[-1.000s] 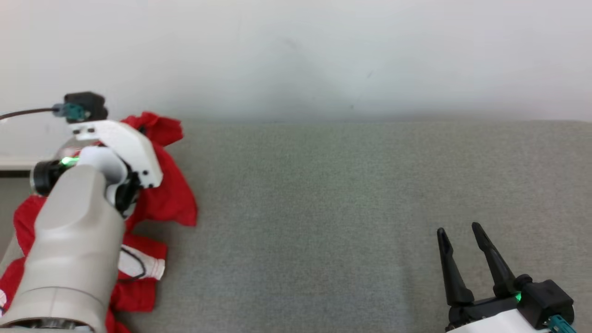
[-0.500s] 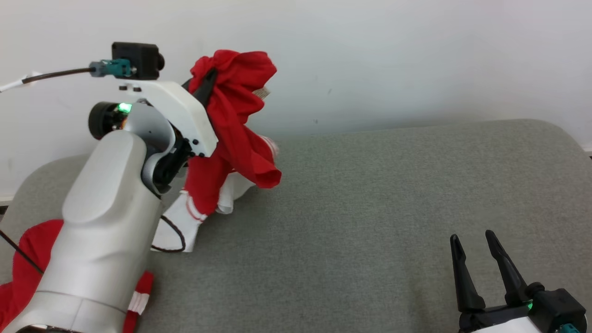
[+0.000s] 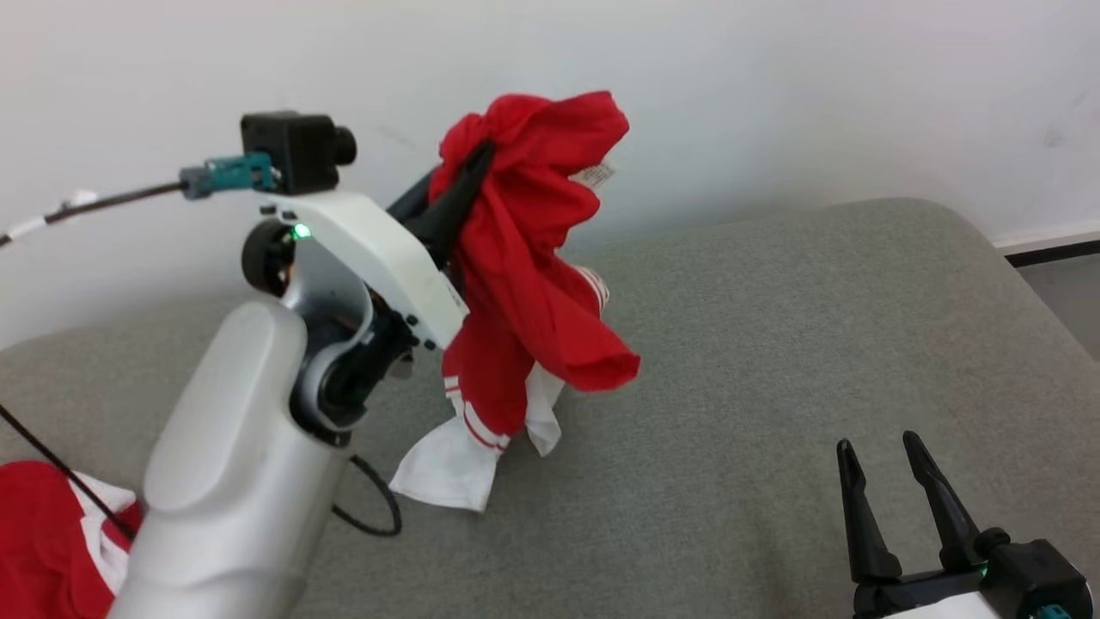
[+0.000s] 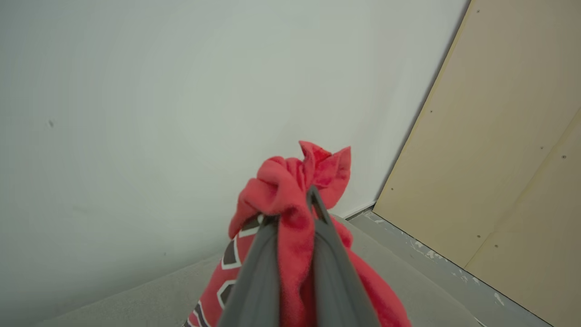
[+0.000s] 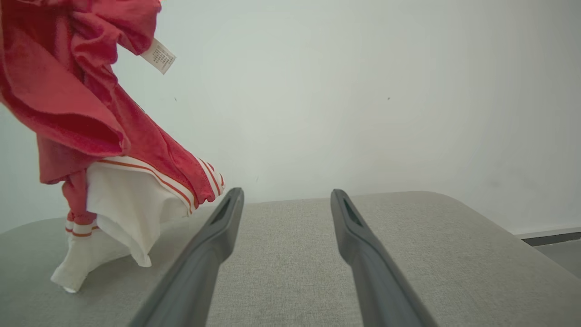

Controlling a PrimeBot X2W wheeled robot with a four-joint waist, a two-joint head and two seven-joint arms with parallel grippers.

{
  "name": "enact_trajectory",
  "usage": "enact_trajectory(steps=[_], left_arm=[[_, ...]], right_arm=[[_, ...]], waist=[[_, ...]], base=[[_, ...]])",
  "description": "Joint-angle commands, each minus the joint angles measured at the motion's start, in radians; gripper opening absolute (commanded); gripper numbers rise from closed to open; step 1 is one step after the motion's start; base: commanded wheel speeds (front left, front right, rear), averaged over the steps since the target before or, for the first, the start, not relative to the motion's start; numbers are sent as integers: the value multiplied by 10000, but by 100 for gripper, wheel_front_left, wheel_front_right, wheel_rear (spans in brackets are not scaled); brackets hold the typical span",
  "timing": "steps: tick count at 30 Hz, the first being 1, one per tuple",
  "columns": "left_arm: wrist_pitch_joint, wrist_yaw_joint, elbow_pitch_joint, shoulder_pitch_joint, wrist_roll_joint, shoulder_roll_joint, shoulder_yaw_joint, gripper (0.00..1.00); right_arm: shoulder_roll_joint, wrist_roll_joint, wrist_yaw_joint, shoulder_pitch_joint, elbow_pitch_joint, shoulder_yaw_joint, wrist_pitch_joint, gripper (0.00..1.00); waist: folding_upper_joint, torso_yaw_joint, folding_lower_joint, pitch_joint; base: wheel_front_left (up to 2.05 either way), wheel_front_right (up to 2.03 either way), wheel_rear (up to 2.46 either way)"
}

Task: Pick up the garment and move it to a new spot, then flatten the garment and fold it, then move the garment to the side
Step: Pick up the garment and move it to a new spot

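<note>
Left end effector [image 3: 483, 155] clamps the garment [image 3: 528, 275], which looks soft, light and bunched, its white hem touching the pad [image 3: 773, 344]. Right end effector [image 3: 876, 444] stands open. Likely best regrip: a hem corner.

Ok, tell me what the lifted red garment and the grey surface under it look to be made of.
Garment: soft knit cloth, probably cotton jersey, matte. It bunches and hangs limp, with white striped trim and a sewn-in label. Grey surface: woven upholstery fabric, matte, apparently padded. A fine flecked weave shows and its corner is rounded.
</note>
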Motion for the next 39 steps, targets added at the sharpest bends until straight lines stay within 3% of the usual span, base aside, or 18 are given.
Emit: enact_trajectory(steps=[1, 7, 16, 17, 18, 19, 20, 27, 32, 39], left_arm=[[-92, 14, -80, 294, -47, -55, -15, 0], [-641, 182, 295, 1866, 190, -354, -518, 0], [-2037, -66, 3046, 2956, 789, -1032, -1840, 0], [-2193, -86, 3298, 2927, 842, -1071, -1927, 11], [-2357, -103, 3516, 2869, 832, -1122, -1968, 38], [-2508, -131, 3672, 2795, 836, -1161, -2034, 78], [-2646, -150, 3800, 2721, 859, -1201, -2099, 100], [-3412, -238, 3959, 2380, 736, -1279, -2282, 100], [-3776, -224, 3563, 2425, 862, -853, -2236, 100], [-4609, 459, 2532, 2935, 968, 42, -1577, 100]], right_arm=[[-32, 32, -18, 50, -23, -35, -2, 100], [-29, 102, -18, -64, 21, 42, -2, 100], [-30, 173, -18, -242, 123, 272, -2, 100], [-32, 166, -18, -253, 145, 284, -2, 100], [-32, 153, -18, -273, 164, 280, -2, 100], [-33, 126, -18, -278, 177, 253, -2, 100], [-32, 85, -18, -257, 198, 237, -2, 100], [-30, -56, -18, -53, 291, 211, -2, 100], [-30, -130, -18, 24, 246, 91, -2, 100], [-88, -283, -18, 124, 137, -151, -2, 100]], waist=[[-1, -105, 1, 33], [-1, -422, 1, 216], [-1, -559, 1, 527], [-1, -557, 1, 542], [-1, -541, 1, 547], [-1, -502, 1, 538], [-1, -452, 1, 512], [-1, 31, 1, 188], [-1, 440, 1, 99], [-1, 912, 1, 105]], base=[[0, 0, 0], [0, 0, 0], [0, 0, 0], [0, 0, 0], [0, 0, 0], [0, 0, 0], [0, 0, 0], [0, 0, 0], [0, 0, 0], [0, 0, 0]])
